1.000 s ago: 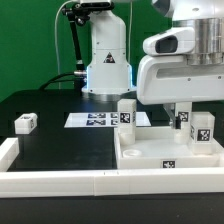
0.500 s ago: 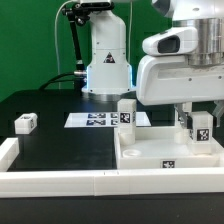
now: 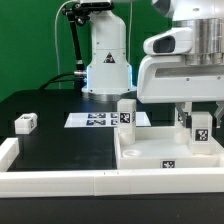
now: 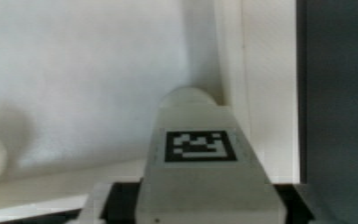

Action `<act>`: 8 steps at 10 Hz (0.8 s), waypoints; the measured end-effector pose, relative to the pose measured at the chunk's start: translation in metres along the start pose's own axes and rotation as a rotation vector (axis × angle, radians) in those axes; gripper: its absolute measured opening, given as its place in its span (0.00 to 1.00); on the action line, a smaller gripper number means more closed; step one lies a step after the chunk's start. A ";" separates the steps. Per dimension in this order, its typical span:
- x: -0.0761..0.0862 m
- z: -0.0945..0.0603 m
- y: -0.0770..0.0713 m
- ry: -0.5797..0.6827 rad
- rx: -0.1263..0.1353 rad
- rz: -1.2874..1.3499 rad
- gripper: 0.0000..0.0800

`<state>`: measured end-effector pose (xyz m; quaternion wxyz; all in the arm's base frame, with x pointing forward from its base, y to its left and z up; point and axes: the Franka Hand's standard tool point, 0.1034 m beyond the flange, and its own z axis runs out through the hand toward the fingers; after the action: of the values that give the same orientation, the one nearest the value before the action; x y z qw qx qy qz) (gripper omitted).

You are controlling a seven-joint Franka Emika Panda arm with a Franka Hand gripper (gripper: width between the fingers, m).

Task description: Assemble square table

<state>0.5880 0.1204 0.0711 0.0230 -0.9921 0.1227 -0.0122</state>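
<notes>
The square tabletop (image 3: 150, 158) is a white slab with a raised rim, lying at the exterior view's right. One white tagged leg (image 3: 127, 113) stands upright at its far left corner. My gripper (image 3: 199, 119) is shut on a second leg (image 3: 201, 131) and holds it upright at the slab's near right corner. In the wrist view this leg (image 4: 201, 150) runs between my fingers (image 4: 126, 200), its tip close to the slab's rim corner (image 4: 229, 70). A third leg (image 3: 26, 123) lies loose on the black table at the left. The fourth leg stands at the slab's far right corner, partly behind my gripper.
The marker board (image 3: 93, 120) lies flat behind the slab, in front of the robot base (image 3: 107, 70). A long low white barrier wall (image 3: 60, 181) runs along the front edge. The black table top (image 4: 345, 90) shows beside the slab's rim.
My gripper has closed on the held leg at the slab's near right corner. Nothing else has moved.
</notes>
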 end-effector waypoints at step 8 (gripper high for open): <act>-0.003 0.001 -0.004 -0.007 0.029 0.845 0.36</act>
<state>0.5865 0.1249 0.0700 0.0404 -0.8541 0.5186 -0.0002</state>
